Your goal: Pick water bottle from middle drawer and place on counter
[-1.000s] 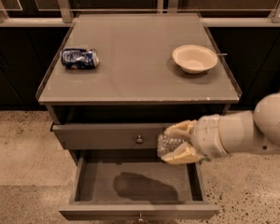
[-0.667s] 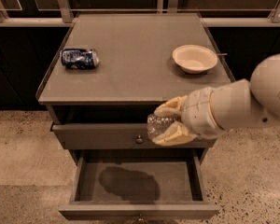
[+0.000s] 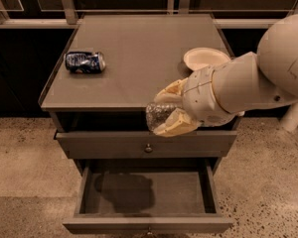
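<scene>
My gripper point(image 3: 165, 110) comes in from the right on a thick white arm and is shut on the water bottle point(image 3: 159, 115), a small clear crinkled bottle held between the cream fingers point(image 3: 175, 125). It hangs in the air at the counter's front edge, over the upper drawer front. The counter point(image 3: 139, 58) is the grey cabinet's flat top. The middle drawer point(image 3: 146, 195) below is pulled open and nothing lies in it; only the arm's shadow falls on its floor.
A blue-and-silver soda can point(image 3: 84, 62) lies on its side at the counter's left. A white bowl point(image 3: 204, 58) sits at the counter's right, partly behind the arm. The upper drawer front point(image 3: 146, 144) with a round knob is shut. Speckled floor surrounds the cabinet.
The gripper with the bottle has risen from in front of the drawer fronts and moved left and up to the counter's front edge. The can and bowl have not moved.
</scene>
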